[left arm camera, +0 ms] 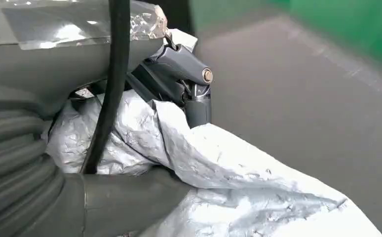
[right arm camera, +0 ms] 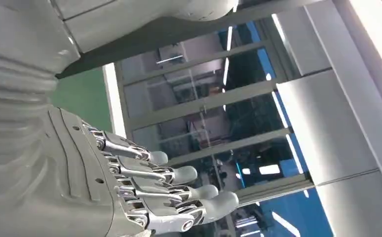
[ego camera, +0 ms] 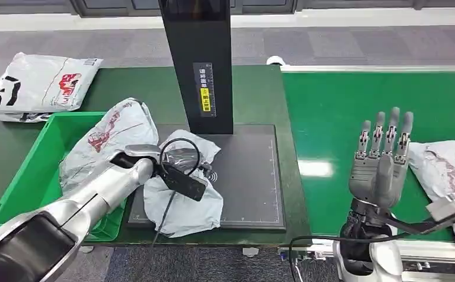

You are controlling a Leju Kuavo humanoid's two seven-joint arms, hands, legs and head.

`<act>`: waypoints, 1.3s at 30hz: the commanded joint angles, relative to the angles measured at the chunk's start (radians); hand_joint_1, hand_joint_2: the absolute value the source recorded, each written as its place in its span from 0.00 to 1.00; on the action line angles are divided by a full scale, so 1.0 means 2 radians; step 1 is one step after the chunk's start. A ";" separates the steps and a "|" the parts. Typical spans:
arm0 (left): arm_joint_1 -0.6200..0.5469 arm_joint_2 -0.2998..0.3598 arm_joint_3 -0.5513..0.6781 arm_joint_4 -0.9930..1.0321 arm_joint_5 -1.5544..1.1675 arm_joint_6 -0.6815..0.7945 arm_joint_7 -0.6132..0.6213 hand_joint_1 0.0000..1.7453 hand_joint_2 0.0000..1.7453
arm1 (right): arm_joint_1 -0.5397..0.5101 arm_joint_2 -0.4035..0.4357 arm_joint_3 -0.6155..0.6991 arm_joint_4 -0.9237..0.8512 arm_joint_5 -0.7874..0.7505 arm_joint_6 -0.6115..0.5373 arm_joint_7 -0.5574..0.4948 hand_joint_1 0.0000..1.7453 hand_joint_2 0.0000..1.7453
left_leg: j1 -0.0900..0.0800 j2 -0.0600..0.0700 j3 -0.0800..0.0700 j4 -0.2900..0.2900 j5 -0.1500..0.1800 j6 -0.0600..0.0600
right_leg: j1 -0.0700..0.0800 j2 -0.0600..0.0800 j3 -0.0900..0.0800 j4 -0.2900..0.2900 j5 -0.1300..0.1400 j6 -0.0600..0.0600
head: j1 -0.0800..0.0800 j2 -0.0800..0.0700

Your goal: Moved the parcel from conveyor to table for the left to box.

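A crinkled, glossy silver-grey plastic mailer parcel (ego camera: pixel 181 197) lies slumped on the dark matte scanner pad (ego camera: pixel 251 176), its long axis running from the black post toward the table's near edge. The left hand (left arm camera: pixel 179 81) grips its bunched film. The right hand (ego camera: pixel 382 161) stands upright above the green conveyor belt (ego camera: pixel 343 111), holding nothing, fingers straight and apart.

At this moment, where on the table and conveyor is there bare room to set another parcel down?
The dark mat is bare right of the crumpled parcel the left hand grips. The green belt is free between the table edge and the raised right hand. Crowded: the green bin, holding a parcel, and the belt's right edge with its parcel.
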 commanded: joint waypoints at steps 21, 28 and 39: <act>0.162 -0.044 0.426 -0.455 0.350 0.429 -0.024 1.00 1.00 | 0.007 -0.010 0.004 -0.002 -0.028 -0.053 0.004 0.00 1.00 | 0.000 0.004 0.000 0.000 -0.003 0.002 | 0.000 0.004 -0.001 -0.001 -0.001 0.001 | 0.000 0.000; 0.132 -0.099 0.552 -0.395 0.075 0.520 -0.060 1.00 1.00 | -0.009 0.003 0.020 0.021 -0.030 -0.063 0.006 0.00 1.00 | 0.001 0.004 0.001 0.000 -0.003 0.002 | 0.001 0.003 0.001 -0.002 -0.001 0.001 | 0.000 0.000; 0.112 -0.126 0.635 -0.378 -0.116 0.520 -0.060 1.00 1.00 | -0.006 0.004 0.024 0.020 -0.028 -0.068 0.005 0.00 1.00 | -0.001 0.002 -0.001 0.001 -0.003 0.002 | -0.001 0.002 0.000 -0.001 -0.002 0.002 | 0.000 0.000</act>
